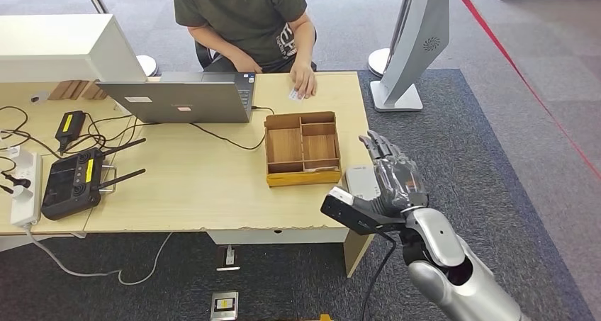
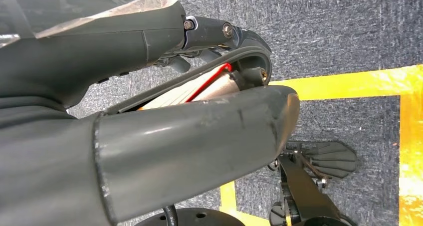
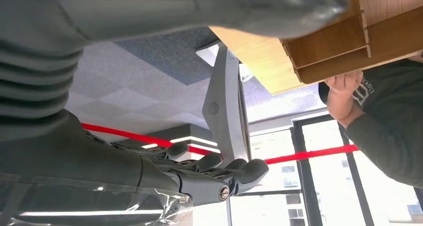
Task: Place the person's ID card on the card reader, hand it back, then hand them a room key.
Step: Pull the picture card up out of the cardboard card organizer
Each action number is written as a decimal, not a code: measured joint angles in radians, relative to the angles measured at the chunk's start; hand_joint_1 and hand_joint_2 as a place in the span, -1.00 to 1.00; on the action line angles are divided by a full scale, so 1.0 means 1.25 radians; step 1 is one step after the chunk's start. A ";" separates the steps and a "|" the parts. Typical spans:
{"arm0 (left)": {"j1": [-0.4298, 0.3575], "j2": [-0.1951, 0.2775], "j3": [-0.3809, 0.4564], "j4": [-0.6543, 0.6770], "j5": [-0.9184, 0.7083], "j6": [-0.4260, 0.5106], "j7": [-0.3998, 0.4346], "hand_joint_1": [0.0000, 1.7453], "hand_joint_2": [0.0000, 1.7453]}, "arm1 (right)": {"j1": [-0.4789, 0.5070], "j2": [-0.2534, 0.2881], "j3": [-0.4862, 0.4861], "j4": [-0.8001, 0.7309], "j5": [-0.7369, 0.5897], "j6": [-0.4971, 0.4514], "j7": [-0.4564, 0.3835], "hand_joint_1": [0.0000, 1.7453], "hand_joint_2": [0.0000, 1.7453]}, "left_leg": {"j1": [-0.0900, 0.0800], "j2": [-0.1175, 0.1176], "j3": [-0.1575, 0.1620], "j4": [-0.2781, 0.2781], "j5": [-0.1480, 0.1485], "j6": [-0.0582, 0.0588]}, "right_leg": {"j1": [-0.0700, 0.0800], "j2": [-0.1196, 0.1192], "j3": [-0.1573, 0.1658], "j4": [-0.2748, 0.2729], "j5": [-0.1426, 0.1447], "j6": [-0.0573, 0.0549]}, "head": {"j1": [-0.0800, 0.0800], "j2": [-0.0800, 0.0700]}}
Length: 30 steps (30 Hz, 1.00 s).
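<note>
A person in a dark green shirt sits behind the table, their hand (image 1: 303, 80) resting on a small white card (image 1: 293, 94) near the far edge. The white card reader (image 1: 359, 182) lies at the table's right front corner. My right hand (image 1: 391, 171) hovers just to its right and partly over it, fingers stretched apart and holding nothing. In the right wrist view the dark fingers (image 3: 219, 172) are spread, with the wooden box (image 3: 344, 34) beyond. My left hand (image 2: 149, 136) hangs over the floor, holding nothing.
A wooden compartment box (image 1: 302, 148) stands just left of the reader. A laptop (image 1: 181, 98), a black remote controller (image 1: 69, 184), a power strip (image 1: 24, 188) and cables fill the table's left half. A white floor stand (image 1: 411, 44) rises to the right.
</note>
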<state>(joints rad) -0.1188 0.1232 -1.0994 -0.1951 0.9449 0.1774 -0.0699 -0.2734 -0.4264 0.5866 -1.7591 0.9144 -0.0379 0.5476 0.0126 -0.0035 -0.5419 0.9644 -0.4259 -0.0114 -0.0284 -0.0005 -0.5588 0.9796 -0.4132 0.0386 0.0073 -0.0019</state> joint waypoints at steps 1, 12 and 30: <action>0.000 0.000 0.000 0.000 0.000 0.000 0.002 -1.00 -1.00 | -0.005 0.000 0.008 0.005 0.005 0.000 0.003 -1.00 1.00 | 0.000 0.000 0.000 0.000 0.000 0.000 | 0.000 0.000 0.000 0.000 0.000 0.000 | 0.000 0.000; -0.001 0.000 0.000 0.000 0.000 0.003 0.022 -1.00 -1.00 | -0.073 0.015 0.087 0.084 0.028 -0.003 0.023 -1.00 1.00 | 0.000 0.000 -0.001 0.000 0.000 0.000 | 0.000 0.000 0.000 0.000 0.000 0.000 | 0.000 0.000; -0.002 0.001 0.000 0.000 -0.006 -0.003 0.017 -1.00 -1.00 | -0.138 0.088 0.145 0.239 0.001 -0.047 0.011 -1.00 1.00 | 0.000 0.000 -0.001 0.000 0.000 0.000 | 0.000 0.000 0.000 0.000 0.000 0.000 | 0.000 0.000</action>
<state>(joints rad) -0.1212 0.1241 -1.0998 -0.1953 0.9369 0.1736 -0.0484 -0.4455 -0.3160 0.7673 -1.4601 0.9151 -0.0965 0.5615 0.0126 -0.0039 -0.5428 0.9644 -0.4259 -0.0114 -0.0284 -0.0006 -0.5592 0.9796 -0.4132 0.0386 0.0075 -0.0019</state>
